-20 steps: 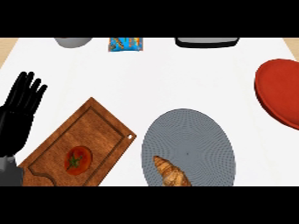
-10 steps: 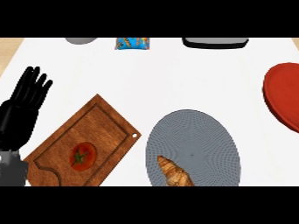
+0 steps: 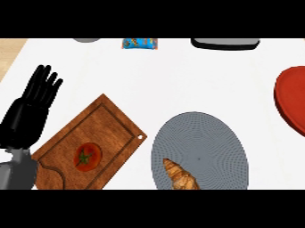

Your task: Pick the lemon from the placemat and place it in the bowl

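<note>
The white counter [image 3: 181, 80] held one round grey woven placemat [image 3: 201, 147] bearing one brown croissant [image 3: 179, 174], no lemon visible; one wooden cutting board [image 3: 105, 133] carried one red tomato [image 3: 87, 156]. One red bowl [image 3: 303, 102] sat at right. The left hand [image 3: 31, 111] rested with fingers straight and spread.

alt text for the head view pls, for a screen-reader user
The robot's left hand rests open, fingers up, at the left edge beside a wooden cutting board holding a tomato. To the right, a croissant lies on a round grey placemat, and a red bowl sits at the right edge; no lemon shows.
</note>
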Available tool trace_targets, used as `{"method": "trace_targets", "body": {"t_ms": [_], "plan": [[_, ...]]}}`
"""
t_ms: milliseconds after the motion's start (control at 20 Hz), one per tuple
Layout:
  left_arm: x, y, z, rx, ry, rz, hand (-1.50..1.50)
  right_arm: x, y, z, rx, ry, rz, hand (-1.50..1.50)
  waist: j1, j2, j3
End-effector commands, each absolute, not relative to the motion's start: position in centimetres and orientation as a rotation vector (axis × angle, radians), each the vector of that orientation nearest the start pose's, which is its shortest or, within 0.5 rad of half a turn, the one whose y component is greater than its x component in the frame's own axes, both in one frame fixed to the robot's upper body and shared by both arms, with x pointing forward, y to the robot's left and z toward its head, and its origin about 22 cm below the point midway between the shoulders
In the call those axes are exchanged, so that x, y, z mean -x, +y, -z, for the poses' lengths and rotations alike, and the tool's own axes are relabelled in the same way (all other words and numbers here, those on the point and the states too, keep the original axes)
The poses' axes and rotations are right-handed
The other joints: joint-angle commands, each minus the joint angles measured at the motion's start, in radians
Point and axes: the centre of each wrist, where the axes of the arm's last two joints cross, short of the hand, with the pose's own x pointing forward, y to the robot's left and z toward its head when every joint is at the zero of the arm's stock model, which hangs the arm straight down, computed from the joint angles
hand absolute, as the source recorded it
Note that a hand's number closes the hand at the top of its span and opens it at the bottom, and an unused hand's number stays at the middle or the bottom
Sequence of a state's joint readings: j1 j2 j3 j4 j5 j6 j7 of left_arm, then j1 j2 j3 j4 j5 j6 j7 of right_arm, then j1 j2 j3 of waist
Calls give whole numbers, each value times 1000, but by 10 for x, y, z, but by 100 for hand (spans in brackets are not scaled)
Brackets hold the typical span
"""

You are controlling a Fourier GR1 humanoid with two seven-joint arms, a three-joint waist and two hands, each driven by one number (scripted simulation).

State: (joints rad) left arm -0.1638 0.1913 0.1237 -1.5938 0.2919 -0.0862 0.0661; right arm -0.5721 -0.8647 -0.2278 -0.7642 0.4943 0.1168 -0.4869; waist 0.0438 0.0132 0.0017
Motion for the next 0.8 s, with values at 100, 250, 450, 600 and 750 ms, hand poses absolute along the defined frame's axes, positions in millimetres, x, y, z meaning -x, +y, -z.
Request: {"method": "trace_targets", "body": {"t_ms": [100, 250, 450, 600, 750], "plan": [[-281, 274, -64, 159, -1709, -3, 0, -353, -481, -118, 954, -1452, -906, 150, 21, 9, 2], [-277, 277, -60, 155, -1711, -10, 0, -349, -492, -116, 959, -1306, -947, 150, 32, 13, 2], [-297, 274, -77, 167, -1711, -12, 0, -368, -468, -102, 775, -1223, -898, -150, 28, 17, 3], [-287, 264, -72, 165, -1733, 13, 0, -363, -476, -99, 683, -1270, -928, -150, 39, 18, 5], [-285, 272, -69, 150, -1728, -12, 0, -365, -479, -107, 614, -1431, -838, -150, 32, 16, 5]]}}
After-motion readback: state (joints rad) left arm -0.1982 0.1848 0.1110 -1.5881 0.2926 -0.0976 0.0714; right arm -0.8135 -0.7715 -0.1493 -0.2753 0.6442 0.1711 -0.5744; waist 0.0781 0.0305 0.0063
